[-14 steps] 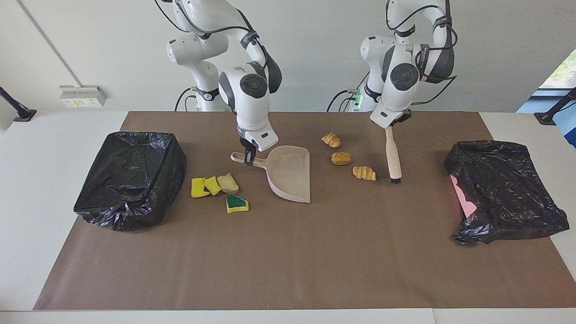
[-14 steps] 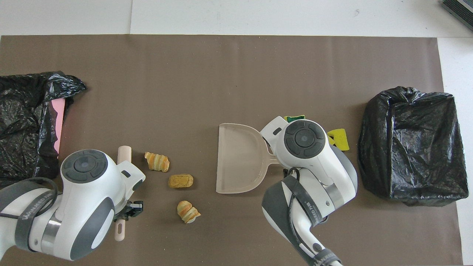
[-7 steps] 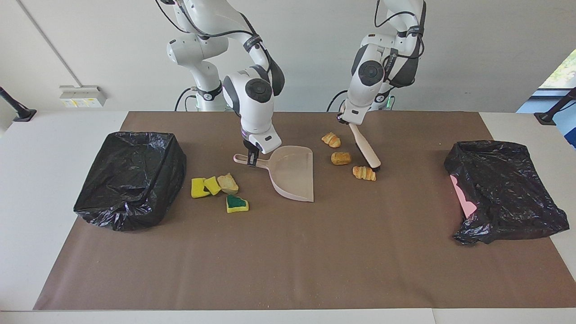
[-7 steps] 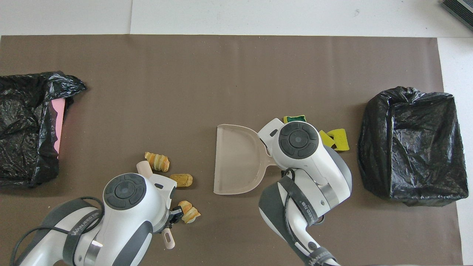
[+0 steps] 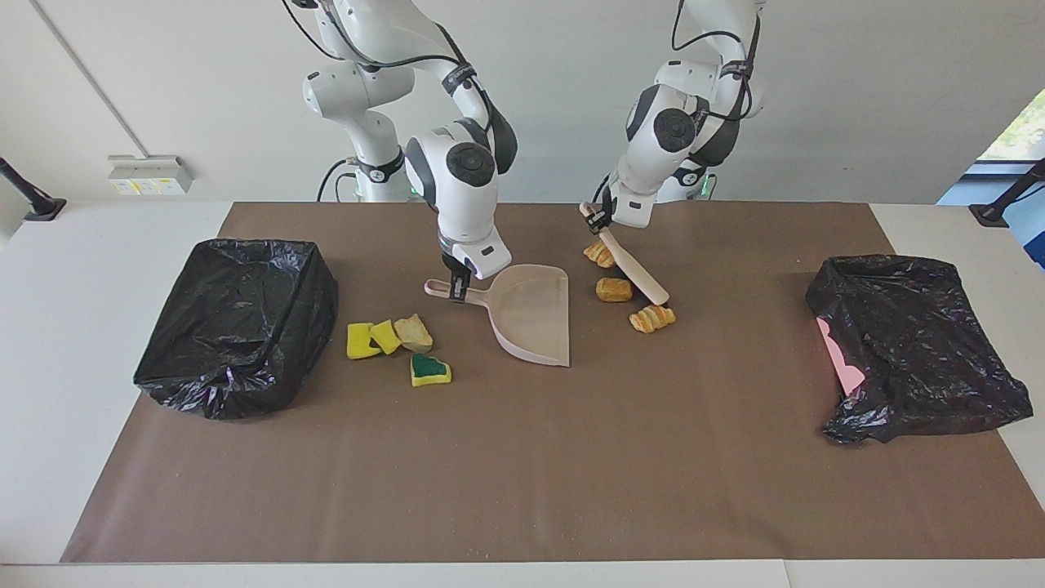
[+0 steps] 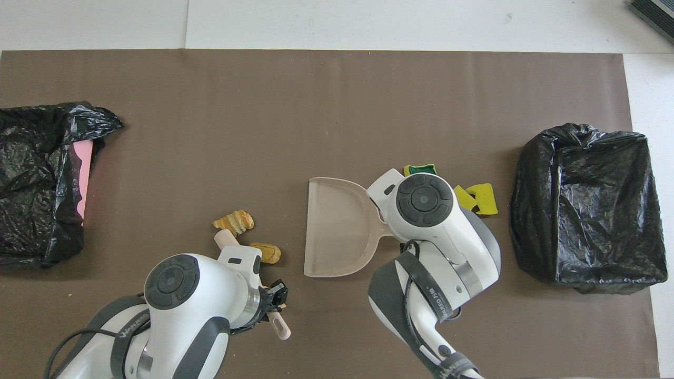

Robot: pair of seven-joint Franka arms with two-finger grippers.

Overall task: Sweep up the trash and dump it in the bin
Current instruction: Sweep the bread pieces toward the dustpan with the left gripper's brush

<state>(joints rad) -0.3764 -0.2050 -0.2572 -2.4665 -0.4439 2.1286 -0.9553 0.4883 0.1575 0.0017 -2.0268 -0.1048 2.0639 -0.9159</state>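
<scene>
My right gripper is shut on the handle of the pale pink dustpan, which lies flat with its mouth toward the pastries. My left gripper is shut on the cream-handled brush, slanted down so its dark bristles touch a croissant. Two more trash pastries lie against the brush handle, between it and the pan. Yellow and green sponge chunks and a bread chunk lie between the pan and the black-lined bin. The overhead view shows only two pastries.
A second black bag with pink showing at its edge sits at the left arm's end of the brown mat. The black-lined bin stands at the right arm's end, beside the sponges.
The left arm swung the brush from upright to slanted and drew it toward the dustpan, nudging the pastries that way. The dustpan shifted slightly early on, then stayed.
</scene>
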